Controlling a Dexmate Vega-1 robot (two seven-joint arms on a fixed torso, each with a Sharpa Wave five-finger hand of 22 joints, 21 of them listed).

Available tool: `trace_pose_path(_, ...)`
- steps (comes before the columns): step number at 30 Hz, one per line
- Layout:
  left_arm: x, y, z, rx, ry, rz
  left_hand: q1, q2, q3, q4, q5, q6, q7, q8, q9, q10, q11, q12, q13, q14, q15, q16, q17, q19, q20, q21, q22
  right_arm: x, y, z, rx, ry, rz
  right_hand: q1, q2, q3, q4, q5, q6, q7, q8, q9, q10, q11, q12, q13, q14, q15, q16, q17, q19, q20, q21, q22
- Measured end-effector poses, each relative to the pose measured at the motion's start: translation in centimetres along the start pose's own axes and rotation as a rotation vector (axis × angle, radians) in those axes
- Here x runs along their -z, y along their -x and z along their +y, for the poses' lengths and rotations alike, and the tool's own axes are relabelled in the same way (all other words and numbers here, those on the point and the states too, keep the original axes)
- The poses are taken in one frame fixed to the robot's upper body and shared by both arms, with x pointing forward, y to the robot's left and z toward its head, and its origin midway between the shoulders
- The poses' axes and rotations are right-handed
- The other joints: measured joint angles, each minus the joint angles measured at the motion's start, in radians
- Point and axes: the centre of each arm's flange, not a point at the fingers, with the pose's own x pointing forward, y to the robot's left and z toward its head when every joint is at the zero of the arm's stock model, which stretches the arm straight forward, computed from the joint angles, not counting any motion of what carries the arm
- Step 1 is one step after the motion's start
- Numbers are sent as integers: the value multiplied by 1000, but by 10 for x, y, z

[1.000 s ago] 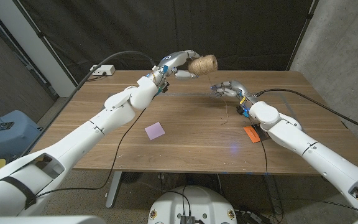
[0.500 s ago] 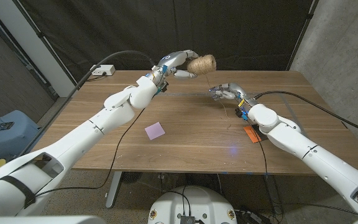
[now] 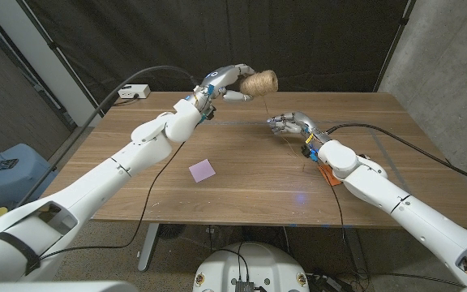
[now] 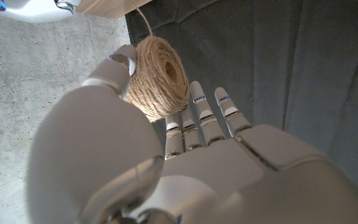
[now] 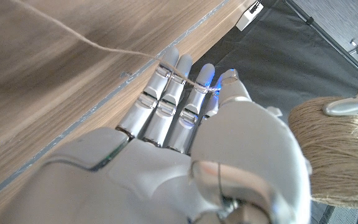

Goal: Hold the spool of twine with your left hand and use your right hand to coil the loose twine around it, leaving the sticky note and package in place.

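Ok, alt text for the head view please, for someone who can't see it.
The left hand holds a twine spool up over the table's far edge, while the right hand pinches the loose twine. A purple sticky note lies mid-table.

1. Spool of twine (image 3: 260, 82): tan, ribbed with wound strands.
2. Loose twine (image 5: 92, 41): pale tan.
3. Sticky note (image 3: 203, 170): lilac.
4. Package (image 3: 327, 172): orange.
5. Table (image 3: 242, 186): brown wood grain.
6. Left hand (image 3: 227, 83), right hand (image 3: 292, 123): silver-white.
7. Backdrop curtain (image 3: 314, 40): black.
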Motion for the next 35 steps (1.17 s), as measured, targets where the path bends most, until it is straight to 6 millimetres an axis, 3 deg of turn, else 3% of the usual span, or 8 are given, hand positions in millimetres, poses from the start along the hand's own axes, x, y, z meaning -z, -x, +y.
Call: trace_pose_path(35, 1, 9, 5, -11, -20, 29, 0, 0, 0, 0, 4, 0, 0, 0, 0, 0, 0, -4, -1, 0, 0, -8, 0, 0, 0, 0, 0, -9, 21, 28, -36, -49, -12, 0, 0, 0, 0, 0, 2, 2, 0, 1, 7, 3, -10, 0, 2, 2, -4, 1, 0, 0, 5, -5)
